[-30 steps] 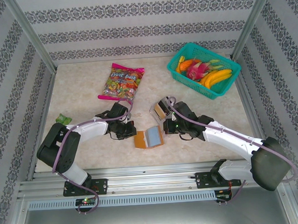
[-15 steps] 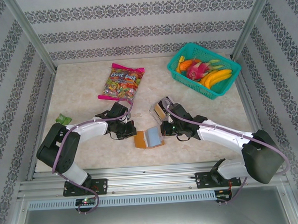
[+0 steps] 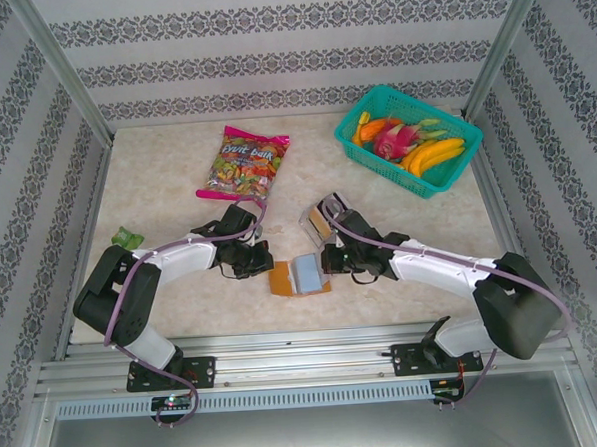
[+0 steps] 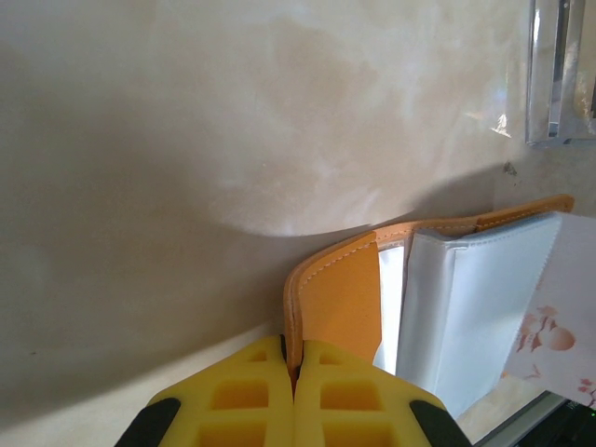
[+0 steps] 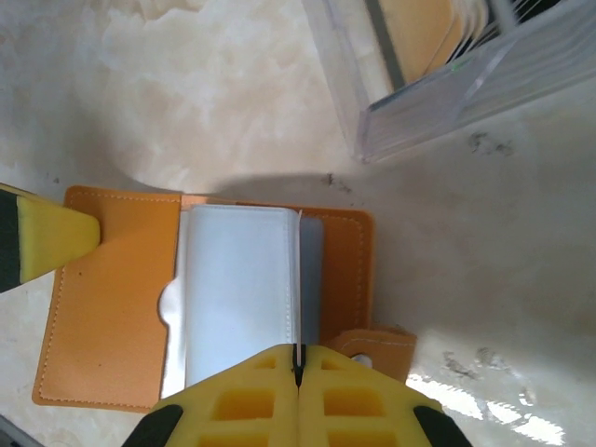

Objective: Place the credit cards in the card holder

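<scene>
The left gripper (image 4: pixel 293 365) has its jaws pinching the flap of the open orange-brown leather card holder (image 4: pixel 340 298) — the right gripper (image 5: pixel 298 365) has its jaws clamped on a thin grey card (image 5: pixel 312 270) held edge-on over it.

Lab test cell: aluminium frame (image 3: pixel 286 362), wallpapered walls (image 3: pixel 270 65).

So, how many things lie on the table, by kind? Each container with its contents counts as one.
Orange leather-like folding card holder: 1
Clear plastic slotted tray: 1
Colourful foil snack bag: 1
Teal plastic basket: 1
Small green item: 1
Total: 5
</scene>
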Tool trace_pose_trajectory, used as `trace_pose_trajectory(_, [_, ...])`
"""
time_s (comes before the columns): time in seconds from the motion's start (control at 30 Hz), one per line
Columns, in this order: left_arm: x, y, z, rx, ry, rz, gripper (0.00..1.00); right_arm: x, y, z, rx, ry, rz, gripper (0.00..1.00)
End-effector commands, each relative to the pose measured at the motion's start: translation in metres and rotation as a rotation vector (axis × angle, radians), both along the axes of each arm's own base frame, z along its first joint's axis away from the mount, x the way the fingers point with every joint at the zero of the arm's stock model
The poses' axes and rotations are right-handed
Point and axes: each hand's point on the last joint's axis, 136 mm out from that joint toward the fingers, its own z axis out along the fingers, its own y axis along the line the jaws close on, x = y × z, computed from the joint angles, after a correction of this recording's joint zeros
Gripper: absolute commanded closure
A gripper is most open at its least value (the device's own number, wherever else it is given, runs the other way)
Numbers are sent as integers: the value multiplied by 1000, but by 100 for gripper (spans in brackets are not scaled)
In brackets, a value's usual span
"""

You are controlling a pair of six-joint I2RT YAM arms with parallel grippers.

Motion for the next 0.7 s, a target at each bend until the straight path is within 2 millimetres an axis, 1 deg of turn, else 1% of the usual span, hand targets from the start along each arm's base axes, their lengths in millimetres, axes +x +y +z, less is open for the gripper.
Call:
trace_pose_trajectory(0.0, [-5, -1, -2, 17, 22, -2, 100, -2, 17, 5, 62, 5, 23, 100])
trace_pose_trajectory(0.2, [-4, 0, -4, 17, 15, 14, 100, -3, 36, 29, 135, -19, 53, 100])
trace_pose_trajectory(0.27, [-4, -1, -5, 15, 15, 21, 100, -3, 44, 38, 170, -27, 68, 100])
trace_pose_trajectory(0.33, [-3, -2, -5, 10, 9, 29, 100, -4, 52, 43, 194, -24, 86, 100])
trace_pose_trajectory(0.4, [-1, -4, -5, 2, 2, 35, 100, -5, 59, 42, 194, -18, 99, 100])
trace_pose_trajectory(0.57, [2, -5, -5, -8, -9, 53, 100, -8, 74, 24, 170, 26, 129, 100])
trace_pose_trajectory(0.67, [4, -4, -6, 1, -12, 63, 100, -7, 72, 17, 153, 26, 106, 100])
